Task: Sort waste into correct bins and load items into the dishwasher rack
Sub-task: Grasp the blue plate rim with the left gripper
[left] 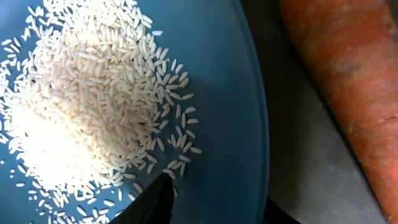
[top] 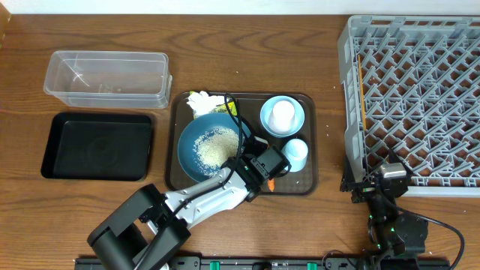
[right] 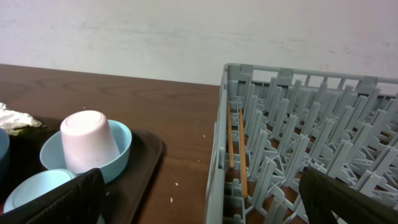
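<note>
Brown serving tray (top: pixel 309 103) on wooden table (top: pixel 225 45)

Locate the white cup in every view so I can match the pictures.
Overhead: white cup upside down in the pale-blue bowl, upper right of the brown tray.
Left wrist: not in it.
Right wrist: lower left, in that bowl.
Shared landmark: the grey rack, right of the cup in both.

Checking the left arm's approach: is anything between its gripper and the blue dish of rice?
Nothing visible. The left gripper is at the dish, one finger over its blue surface by the rice; the carrot lies beside the dish, not between.
</note>
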